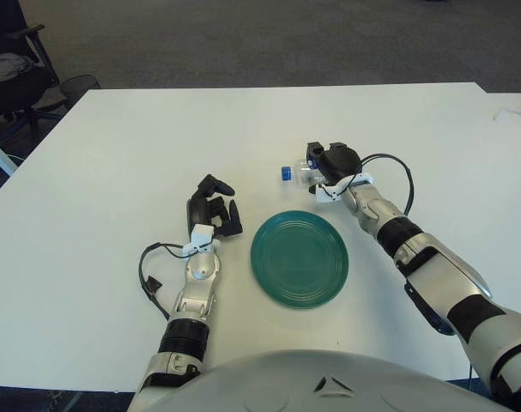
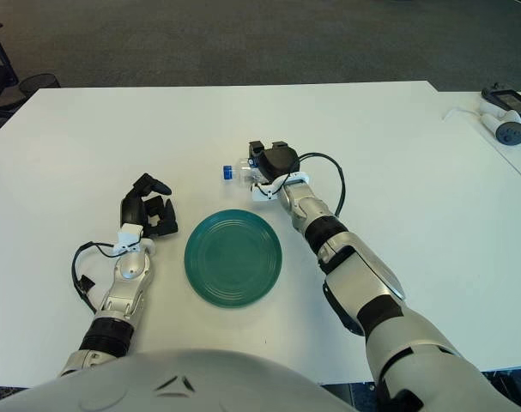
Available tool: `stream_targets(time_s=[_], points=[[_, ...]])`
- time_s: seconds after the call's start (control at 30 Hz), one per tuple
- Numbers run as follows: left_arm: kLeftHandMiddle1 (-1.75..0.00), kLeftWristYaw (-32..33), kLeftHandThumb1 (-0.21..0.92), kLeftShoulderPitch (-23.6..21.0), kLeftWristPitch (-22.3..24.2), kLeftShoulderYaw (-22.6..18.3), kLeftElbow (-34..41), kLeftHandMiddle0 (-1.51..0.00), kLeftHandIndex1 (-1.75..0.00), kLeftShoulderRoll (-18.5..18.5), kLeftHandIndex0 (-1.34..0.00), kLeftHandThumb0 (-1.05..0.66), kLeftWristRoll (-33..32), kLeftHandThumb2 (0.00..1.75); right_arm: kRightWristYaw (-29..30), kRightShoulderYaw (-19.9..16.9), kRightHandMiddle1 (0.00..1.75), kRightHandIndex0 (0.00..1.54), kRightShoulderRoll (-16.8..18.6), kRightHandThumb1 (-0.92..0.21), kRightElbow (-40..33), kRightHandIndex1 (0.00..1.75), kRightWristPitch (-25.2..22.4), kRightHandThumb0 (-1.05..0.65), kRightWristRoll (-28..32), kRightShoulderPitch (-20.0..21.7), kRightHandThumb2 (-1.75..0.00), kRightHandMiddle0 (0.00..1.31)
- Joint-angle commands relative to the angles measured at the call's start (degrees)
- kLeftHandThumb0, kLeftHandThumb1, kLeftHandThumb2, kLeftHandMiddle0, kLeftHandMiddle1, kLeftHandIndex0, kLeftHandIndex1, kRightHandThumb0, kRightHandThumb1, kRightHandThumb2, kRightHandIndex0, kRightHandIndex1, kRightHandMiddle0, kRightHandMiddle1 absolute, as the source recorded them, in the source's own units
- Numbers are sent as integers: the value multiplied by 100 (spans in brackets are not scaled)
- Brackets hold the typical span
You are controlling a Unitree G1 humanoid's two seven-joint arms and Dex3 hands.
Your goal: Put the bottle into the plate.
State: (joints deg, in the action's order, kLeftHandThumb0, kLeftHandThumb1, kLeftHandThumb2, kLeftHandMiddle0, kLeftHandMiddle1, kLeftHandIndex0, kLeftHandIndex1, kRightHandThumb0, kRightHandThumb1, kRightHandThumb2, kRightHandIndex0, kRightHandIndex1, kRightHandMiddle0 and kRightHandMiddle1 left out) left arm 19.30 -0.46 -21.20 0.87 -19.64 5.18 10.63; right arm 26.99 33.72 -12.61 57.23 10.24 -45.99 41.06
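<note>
- My right robot hand (image 1: 322, 169) is grasping the bottle (image 1: 296, 173), its fingers curling around it just beyond the far rim of the green plate (image 1: 299, 257).
- The bottle is lying sideways with its blue cap (image 1: 285, 172) pointing to my left, outside the plate.
- My left robot hand (image 1: 213, 210) is showing left of the plate, fingers loosely curled, holding nothing, above the white surface (image 1: 114, 172).
</note>
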Motion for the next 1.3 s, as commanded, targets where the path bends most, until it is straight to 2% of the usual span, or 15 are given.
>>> stream_targets(time_s=[0.0,0.53,0.9,1.17,1.27], points=[[-175,-133,8,213,300,49,-132,-129,-175,20,-81,-58,-37,161,223,-111,174,96,68,9,324,161,318,0,185,-127,-172,69],[-175,-174,8,212,299,60,-143,-130,-175,-9,-81,-58,-66,161,630,-80,175,93,55,8,745,168,656,0,178,-67,-175,69],[-175,-78,9,217,382,49,-100,-129,-175,34,-80,-58,-23,160,640,-68,175,93,69,8,880,167,675,0,191,-35,-175,69],[-175,-81,8,213,473,61,-70,-129,-175,10,-81,-58,4,160,935,-141,175,93,-17,8,823,167,762,0,224,0,-174,68],[-175,-89,8,221,478,66,-53,-129,-175,13,-81,-58,1,160,972,-211,175,93,-110,8,567,167,737,0,241,60,-174,68]])
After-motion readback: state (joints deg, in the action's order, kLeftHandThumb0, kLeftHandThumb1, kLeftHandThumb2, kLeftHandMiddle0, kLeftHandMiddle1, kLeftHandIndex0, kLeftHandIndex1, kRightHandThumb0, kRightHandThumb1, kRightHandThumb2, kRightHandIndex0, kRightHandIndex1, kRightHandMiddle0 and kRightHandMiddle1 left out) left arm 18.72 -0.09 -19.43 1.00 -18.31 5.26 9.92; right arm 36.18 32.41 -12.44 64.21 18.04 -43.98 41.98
